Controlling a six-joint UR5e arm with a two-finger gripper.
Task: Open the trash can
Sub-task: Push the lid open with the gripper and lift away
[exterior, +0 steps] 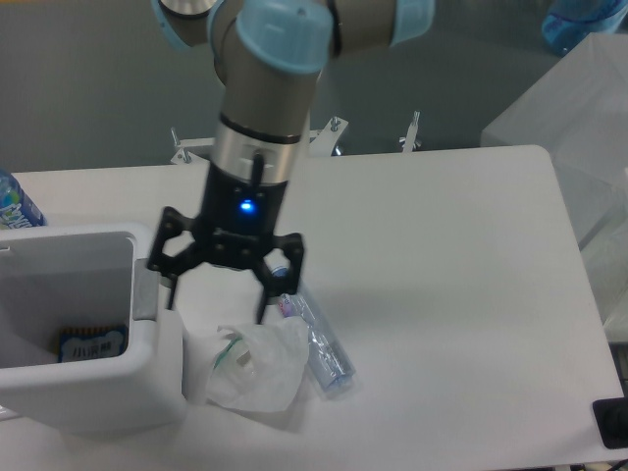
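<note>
Trash can [88,392] at table's left edge stands open, interior exposed; gripper [218,299], fingers spread and empty, hangs just beside its grey push tab [145,292] — best lifted straight up, clear of rim and plastic bag [257,363].

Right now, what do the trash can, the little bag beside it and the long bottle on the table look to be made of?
The trash can: probably rigid white plastic, smooth and matte, with rounded moulded corners. The bag: thin, translucent white plastic film, crumpled, with something green showing through. The bottle: apparently clear, glossy plastic with printed colour near one end; its contents cannot be made out.
</note>
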